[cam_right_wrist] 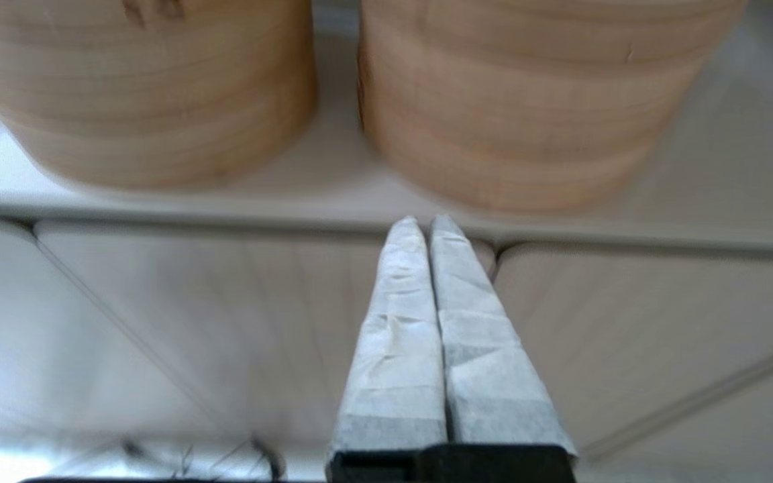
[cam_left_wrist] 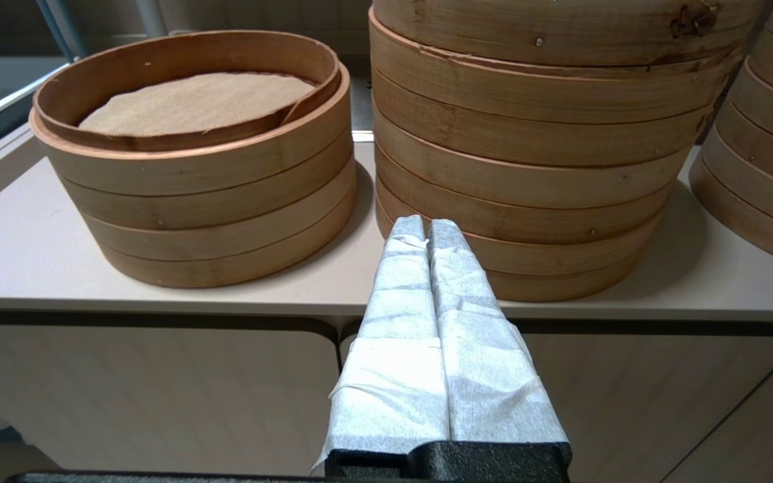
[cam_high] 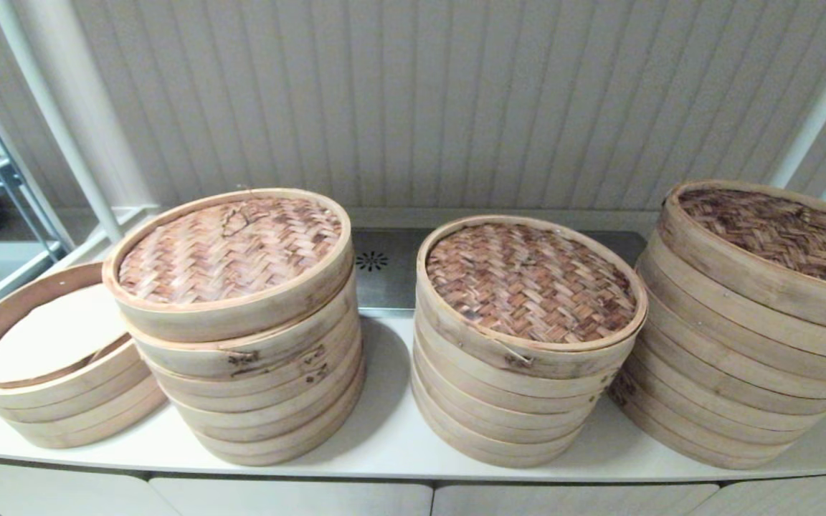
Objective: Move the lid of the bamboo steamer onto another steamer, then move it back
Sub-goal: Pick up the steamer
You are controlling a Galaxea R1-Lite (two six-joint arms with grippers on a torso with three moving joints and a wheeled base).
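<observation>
We judge the first step is reaching for a bamboo steamer lid (cam_high: 230,247), which sits atop the second stack from the left on the tabletop (cam_high: 384,437), beside the open lidless steamer (cam_high: 54,358); we should spread wide, come level at the rim, and lift straight. The left gripper (cam_left_wrist: 427,231) and right gripper (cam_right_wrist: 425,225) hang low before the tabletop edge, fingers pressed together, holding nothing.

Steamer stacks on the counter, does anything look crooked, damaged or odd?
Yes. The lid on the second stack from the left has a frayed strand in its weave. The leftmost stack has no lid, only a cloth liner.
</observation>
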